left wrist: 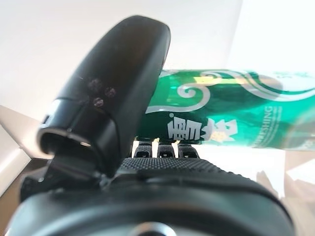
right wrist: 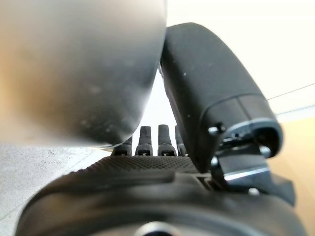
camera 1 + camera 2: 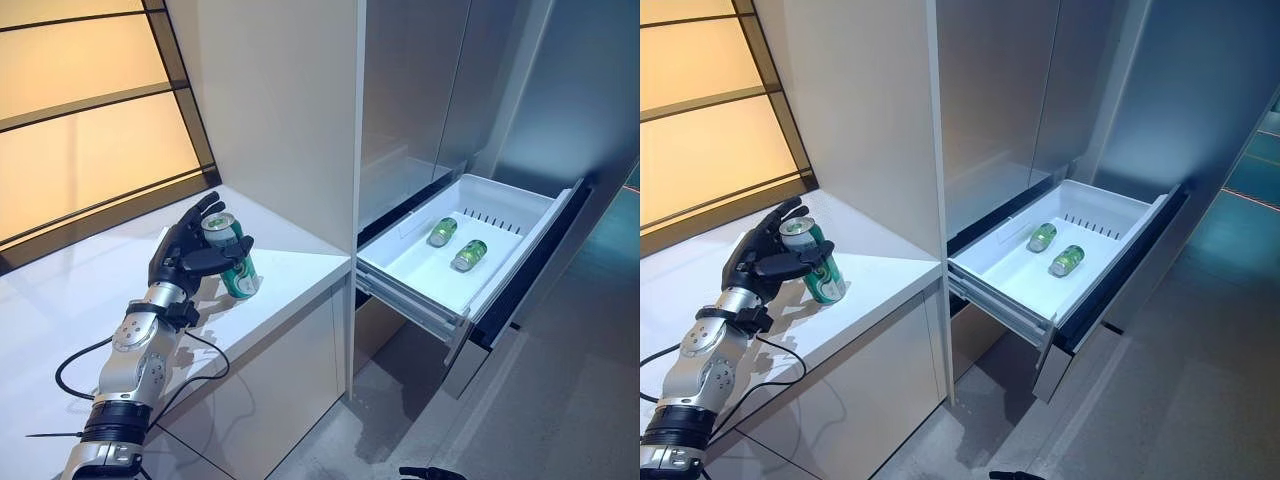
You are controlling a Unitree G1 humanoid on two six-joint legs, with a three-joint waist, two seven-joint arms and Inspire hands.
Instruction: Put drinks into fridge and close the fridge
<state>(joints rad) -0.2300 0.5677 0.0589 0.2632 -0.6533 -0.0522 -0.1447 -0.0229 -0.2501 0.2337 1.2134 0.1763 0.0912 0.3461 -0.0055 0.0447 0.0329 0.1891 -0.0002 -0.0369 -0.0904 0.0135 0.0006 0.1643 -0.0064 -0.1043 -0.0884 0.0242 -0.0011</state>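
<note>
At left of frame, a green can (image 3: pixel 232 257) on the counter (image 3: pixel 290 262) stands within the left hand's open fingers, ready for carrying to the open drawer (image 3: pixel 520 255), where two cans (image 3: pixel 442 232) (image 3: pixel 468 255) lie. The right hand (image 2: pixel 216 93) shows fingers spread open.

The white counter (image 3: pixel 290 262) is carrying one green can (image 3: pixel 233 262), standing upright near its front edge with the left hand (image 3: pixel 185 255) open around it. Beside the counter, the white drawer (image 3: pixel 520 232) is hanging open, and two green cans (image 3: pixel 442 232) (image 3: pixel 468 255) are lying on their sides in it, close together.
</note>
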